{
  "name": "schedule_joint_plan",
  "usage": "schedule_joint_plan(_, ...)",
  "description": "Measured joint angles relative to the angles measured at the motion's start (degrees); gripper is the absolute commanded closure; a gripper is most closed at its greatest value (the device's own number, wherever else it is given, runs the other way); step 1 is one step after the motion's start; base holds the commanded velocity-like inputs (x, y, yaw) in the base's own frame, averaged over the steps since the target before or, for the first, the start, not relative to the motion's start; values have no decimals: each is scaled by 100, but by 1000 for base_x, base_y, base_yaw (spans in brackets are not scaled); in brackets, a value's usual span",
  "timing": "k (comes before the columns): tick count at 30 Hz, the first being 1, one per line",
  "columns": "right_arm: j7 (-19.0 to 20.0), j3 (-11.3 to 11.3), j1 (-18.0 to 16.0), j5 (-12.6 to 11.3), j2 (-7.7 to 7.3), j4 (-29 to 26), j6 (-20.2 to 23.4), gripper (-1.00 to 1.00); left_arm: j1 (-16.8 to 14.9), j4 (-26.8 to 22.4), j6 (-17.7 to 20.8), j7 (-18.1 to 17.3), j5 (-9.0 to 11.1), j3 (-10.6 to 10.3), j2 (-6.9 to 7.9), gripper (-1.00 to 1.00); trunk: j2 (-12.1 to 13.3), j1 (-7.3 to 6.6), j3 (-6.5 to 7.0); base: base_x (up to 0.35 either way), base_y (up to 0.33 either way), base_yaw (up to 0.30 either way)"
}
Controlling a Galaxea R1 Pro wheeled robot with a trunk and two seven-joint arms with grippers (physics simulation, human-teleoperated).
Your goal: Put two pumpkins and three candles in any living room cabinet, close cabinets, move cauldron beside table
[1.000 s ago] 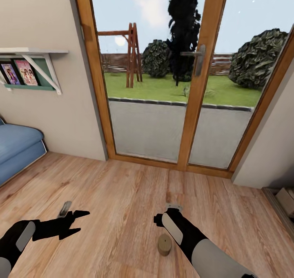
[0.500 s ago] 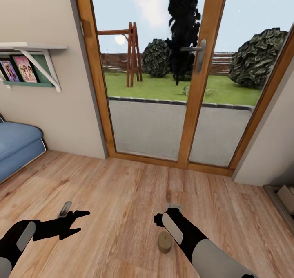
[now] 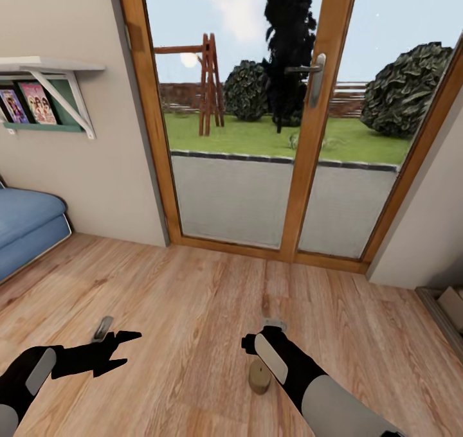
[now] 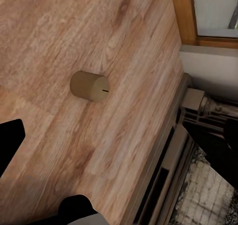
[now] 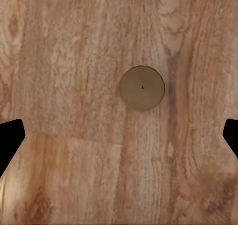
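A candle [image 3: 260, 376], a squat olive-tan stub, stands upright on the light wood floor just below my right wrist [image 3: 256, 344]. The right wrist view looks straight down on the candle [image 5: 142, 88]. There my right gripper [image 5: 119, 135] is open above it, its black fingertips wide apart at the two sides and nothing between them. My left gripper [image 3: 125, 348] hovers open over the floor well to the left of the candle. The left wrist view takes in the candle [image 4: 89, 86] from the side, beyond the spread tips of the left gripper [image 4: 44, 173]. Pumpkins, cabinet, cauldron and table are out of view.
Wood-framed glass patio doors [image 3: 308, 167] fill the wall ahead. A blue sofa [image 3: 26, 225] sits at the left under a wall shelf [image 3: 45, 71]. A low stone ledge [image 3: 447, 312] runs along the right wall. Bare plank floor [image 3: 193, 295] lies between me and the doors.
The whole picture has slid slightly up, so the camera moved. The candle now sits a little closer under my right wrist. Both grippers keep their pose.
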Motion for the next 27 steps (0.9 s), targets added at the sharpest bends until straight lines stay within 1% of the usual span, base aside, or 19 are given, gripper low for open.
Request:
schedule_joint_plan(5, -4, -11, 0, -5, 16, -46, -2, -100, 0, 0, 0, 1, -3, 0, -6, -100, -201, 110, -90, 0, 0, 0)
schedule_joint_plan(9, -25, -27, 5, -10, 1, -406, -15, -100, 0, 0, 0, 1, -8, 0, -7, -100, -361, 198, -161, 0, 0, 0)
schedule_joint_plan(11, -44, -30, 8, -29, -7, -489, -19, -100, 0, 0, 0, 1, -7, 0, -7, -100, -441, 242, -197, 0, 0, 0)
schedule_joint_plan(22, -8, -43, 3, -84, -28, -420, 84, -100, 0, 0, 0, -7, -3, 0, -3, -100, -882, 483, -395, 0, 0, 0)
schedule_joint_plan(24, -9, -172, -4, -86, -91, -311, 216, -100, 0, 0, 20, -29, 13, -2, 0, -100, -963, 527, -431, 0, 0, 0)
schedule_joint_plan(25, -9, -323, -6, -84, -122, -255, 352, -100, 0, 0, 57, -145, 22, -3, 1, -100, -1003, 549, -449, 0, 0, 0)
schedule_joint_plan(27, -9, -549, -8, -82, -153, -215, 492, -100, 0, 0, 82, -484, 16, -14, 10, -100, -1083, 593, -485, 0, 0, 0)
